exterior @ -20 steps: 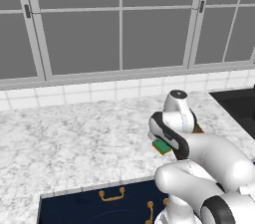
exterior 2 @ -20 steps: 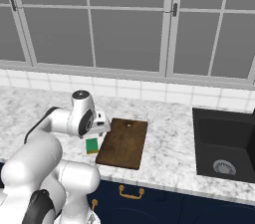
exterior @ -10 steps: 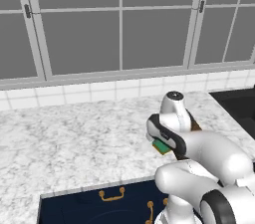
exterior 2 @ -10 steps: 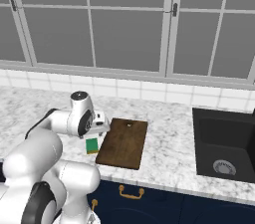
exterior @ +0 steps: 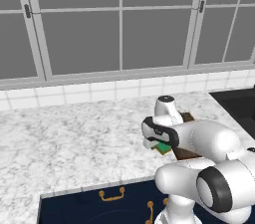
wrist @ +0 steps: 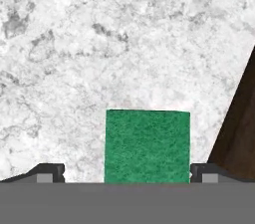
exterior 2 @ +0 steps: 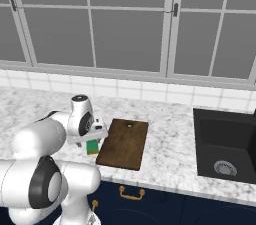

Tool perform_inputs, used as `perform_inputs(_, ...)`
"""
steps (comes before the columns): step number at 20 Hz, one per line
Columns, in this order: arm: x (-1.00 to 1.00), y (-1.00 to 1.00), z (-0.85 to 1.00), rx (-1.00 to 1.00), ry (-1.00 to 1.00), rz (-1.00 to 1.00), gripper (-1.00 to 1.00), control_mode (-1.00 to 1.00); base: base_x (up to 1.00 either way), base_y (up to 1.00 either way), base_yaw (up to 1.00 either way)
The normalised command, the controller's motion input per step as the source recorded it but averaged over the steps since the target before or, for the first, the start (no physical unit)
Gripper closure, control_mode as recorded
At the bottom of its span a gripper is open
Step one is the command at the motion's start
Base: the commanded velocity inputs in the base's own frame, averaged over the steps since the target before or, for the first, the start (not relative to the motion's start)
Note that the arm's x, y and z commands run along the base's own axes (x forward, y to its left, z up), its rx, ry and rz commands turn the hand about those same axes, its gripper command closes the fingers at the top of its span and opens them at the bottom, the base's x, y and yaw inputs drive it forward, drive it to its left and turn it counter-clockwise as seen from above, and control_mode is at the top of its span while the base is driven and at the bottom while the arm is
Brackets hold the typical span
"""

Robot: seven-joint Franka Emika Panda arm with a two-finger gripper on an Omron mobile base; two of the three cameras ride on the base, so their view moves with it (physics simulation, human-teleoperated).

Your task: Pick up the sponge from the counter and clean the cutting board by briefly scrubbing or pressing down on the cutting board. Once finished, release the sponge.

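Note:
The green-topped sponge [wrist: 147, 146] lies on the marbled counter [wrist: 99, 44], just left of the dark brown cutting board [wrist: 241, 133]. My gripper [wrist: 127, 174] hangs right over it, open, with one fingertip [wrist: 47, 172] wide of the sponge on the left and the other close by its right side. From the right base view the sponge [exterior 2: 92, 146] peeks out under the hand, beside the board [exterior 2: 124, 143] with its small hole at the far end. In the left base view the sponge [exterior: 162, 147] shows below the wrist, and the arm covers most of the board [exterior: 188, 117].
A black sink [exterior 2: 225, 149] is set into the counter [exterior 2: 170, 119] to the right of the board. White tiled backsplash and windows run along the back. Navy cabinets with brass handles [exterior 2: 131, 194] sit below the front edge.
The hand has sunk a little toward the sponge and shifted slightly left in the left base view. Sponge and board have not moved.

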Motion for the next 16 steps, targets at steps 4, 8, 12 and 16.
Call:
perform_inputs(4,0.00,-0.06,-0.23,0.00,0.09,0.08,-1.00,-1.00,0.00,0.00,0.00)
perform_inputs(8,0.00,-0.09,0.00,0.03,-0.08,0.00,-1.00,-1.00,0.00,0.00,0.00)
perform_inputs(12,-0.08,-0.03,0.00,0.02,-0.09,0.00,-1.00,-1.00,0.00,0.00,0.00)
perform_inputs(16,-0.33,0.00,-0.03,0.00,-0.11,0.00,-1.00,-1.00,0.00,0.00,0.00)
